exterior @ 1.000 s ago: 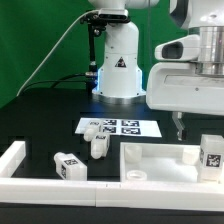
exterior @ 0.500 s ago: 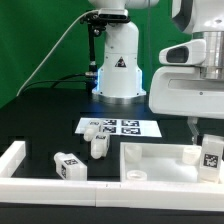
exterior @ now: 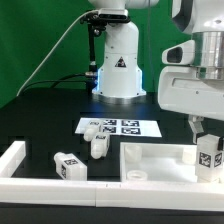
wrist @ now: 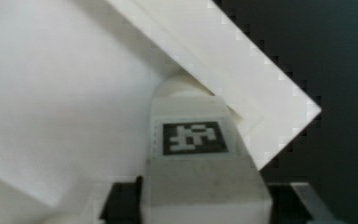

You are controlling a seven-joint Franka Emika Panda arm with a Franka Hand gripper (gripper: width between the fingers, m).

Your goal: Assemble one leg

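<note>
Since a second ago, the arm has stayed in place and the gripper [exterior: 203,127] has closed on the leg [exterior: 208,154]. The jaws are pinching the leg, holding it upright on the white panel [exterior: 155,156] at its near right corner. The leg is standing close to the panel's edge [wrist: 247,70], so it could be catching there and twisting in the grip, missing its recess.

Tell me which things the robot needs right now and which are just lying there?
Needed now:
the leg between the fingers of the gripper
the large flat white panel

Just lying about:
three spare legs
the marker board
the border rail
</note>
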